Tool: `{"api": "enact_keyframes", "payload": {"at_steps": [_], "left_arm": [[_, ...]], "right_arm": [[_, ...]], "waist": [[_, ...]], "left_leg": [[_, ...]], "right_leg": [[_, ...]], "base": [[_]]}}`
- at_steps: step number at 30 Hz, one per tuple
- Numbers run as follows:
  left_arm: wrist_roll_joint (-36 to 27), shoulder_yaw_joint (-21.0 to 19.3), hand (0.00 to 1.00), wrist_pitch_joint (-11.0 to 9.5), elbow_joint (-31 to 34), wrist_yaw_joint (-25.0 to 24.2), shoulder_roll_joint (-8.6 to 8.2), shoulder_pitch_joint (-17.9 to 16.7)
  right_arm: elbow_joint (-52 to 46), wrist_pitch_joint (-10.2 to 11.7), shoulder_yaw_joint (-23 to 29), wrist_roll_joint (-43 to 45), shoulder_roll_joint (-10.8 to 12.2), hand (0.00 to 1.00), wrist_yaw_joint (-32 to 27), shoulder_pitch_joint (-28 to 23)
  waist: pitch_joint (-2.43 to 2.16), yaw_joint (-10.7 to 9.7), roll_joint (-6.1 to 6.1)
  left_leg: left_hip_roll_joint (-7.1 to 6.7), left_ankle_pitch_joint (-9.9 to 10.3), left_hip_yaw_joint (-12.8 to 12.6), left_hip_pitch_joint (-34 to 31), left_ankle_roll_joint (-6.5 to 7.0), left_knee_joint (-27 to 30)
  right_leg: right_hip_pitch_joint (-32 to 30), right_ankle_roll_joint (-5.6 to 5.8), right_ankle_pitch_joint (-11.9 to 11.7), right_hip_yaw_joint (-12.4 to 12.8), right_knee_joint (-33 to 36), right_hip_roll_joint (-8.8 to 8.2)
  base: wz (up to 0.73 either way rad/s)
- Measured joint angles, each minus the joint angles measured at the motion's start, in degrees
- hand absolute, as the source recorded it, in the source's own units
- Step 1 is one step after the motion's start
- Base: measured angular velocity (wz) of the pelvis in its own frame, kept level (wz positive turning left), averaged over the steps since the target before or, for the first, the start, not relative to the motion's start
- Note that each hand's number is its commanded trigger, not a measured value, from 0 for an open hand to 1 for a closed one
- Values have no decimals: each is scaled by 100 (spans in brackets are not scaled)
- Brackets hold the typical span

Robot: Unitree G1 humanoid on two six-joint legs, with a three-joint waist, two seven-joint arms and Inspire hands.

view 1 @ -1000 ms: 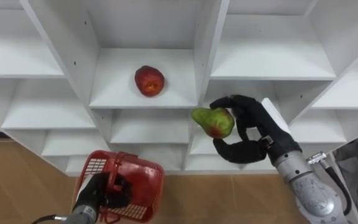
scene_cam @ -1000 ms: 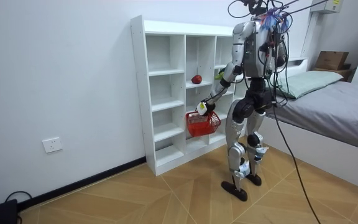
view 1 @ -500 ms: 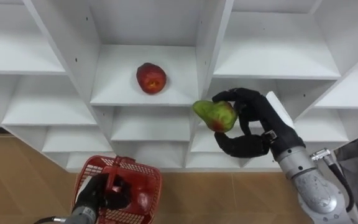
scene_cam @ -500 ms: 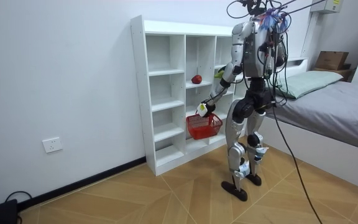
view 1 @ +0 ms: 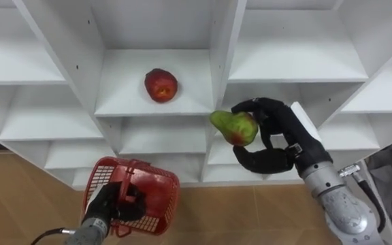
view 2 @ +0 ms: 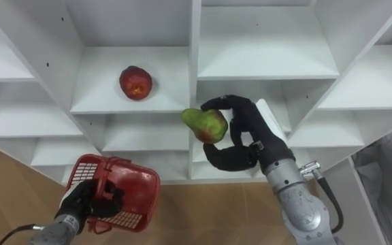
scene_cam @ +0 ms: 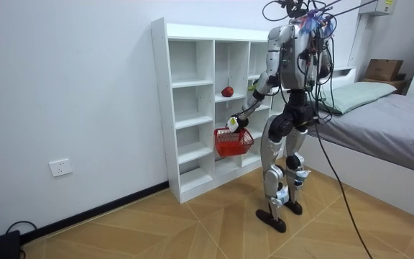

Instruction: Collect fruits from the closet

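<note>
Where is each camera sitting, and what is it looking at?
Left eye view: on the robot's head, looking down at the white closet shelves; right hand holds a pear, left hand holds a red basket.
Right eye view: same head, slightly to one side; same scene, same hands.
Room view: standing across the room, facing the whole robot at the closet, bed on the room view's right.
Shared: all three show the apple and basket.
</note>
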State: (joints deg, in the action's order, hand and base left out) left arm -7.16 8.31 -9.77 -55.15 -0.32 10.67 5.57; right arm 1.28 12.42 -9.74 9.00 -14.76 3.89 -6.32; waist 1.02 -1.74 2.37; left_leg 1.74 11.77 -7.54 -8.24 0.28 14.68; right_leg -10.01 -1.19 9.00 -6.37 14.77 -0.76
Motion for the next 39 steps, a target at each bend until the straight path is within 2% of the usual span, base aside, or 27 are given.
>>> {"api": "enact_keyframes", "payload": {"at_steps": [6, 11, 20, 27, 35, 39], "left_arm": [[-13, 18, 100, -71, 177, -30, -28, 80], [-22, 118, 100, -233, 300, -14, -133, 122], [-19, 200, 100, -320, 760, -160, -204, 123], [-21, 231, 100, -325, 1234, -159, -227, 103], [-30, 335, 100, -353, 1251, -159, -229, 110], [-234, 394, 100, -353, 1252, -165, -231, 130]], "right_arm": [[194, 1, -149, 30, 101, 100, -5, 4], [450, 7, -393, 16, 103, 100, 68, 33], [526, 17, -495, 33, 104, 100, 356, 52], [678, -6, -621, 28, 113, 100, 682, 44], [692, -6, -709, 34, 120, 100, 838, 46], [725, -7, -712, 33, 121, 100, 883, 53]], "waist": [[2, -7, 4], [2, 37, 3], [-3, 62, 6], [-14, 72, 23], [-30, 67, 49], [-29, 61, 49]], "left_leg": [[2, 0, 7, -101, 0, 82], [0, -1, 11, -127, 1, 88], [-6, -21, 18, -287, 27, 104], [-33, -32, 20, -417, 41, 105], [-37, -38, 27, -445, 50, 109], [-35, -39, 33, -511, 53, 182]], "right_leg": [[-24, 1, 1, -40, 1, -13], [-37, 1, 1, -36, 4, -14], [-204, -2, 1, -105, 49, -39], [-353, 7, 6, -150, 94, -84], [-383, 7, 6, -168, 109, -102], [-404, 6, 6, -181, 118, -108]], "base": [[6], [1], [2], [0], [0], [4]]}}
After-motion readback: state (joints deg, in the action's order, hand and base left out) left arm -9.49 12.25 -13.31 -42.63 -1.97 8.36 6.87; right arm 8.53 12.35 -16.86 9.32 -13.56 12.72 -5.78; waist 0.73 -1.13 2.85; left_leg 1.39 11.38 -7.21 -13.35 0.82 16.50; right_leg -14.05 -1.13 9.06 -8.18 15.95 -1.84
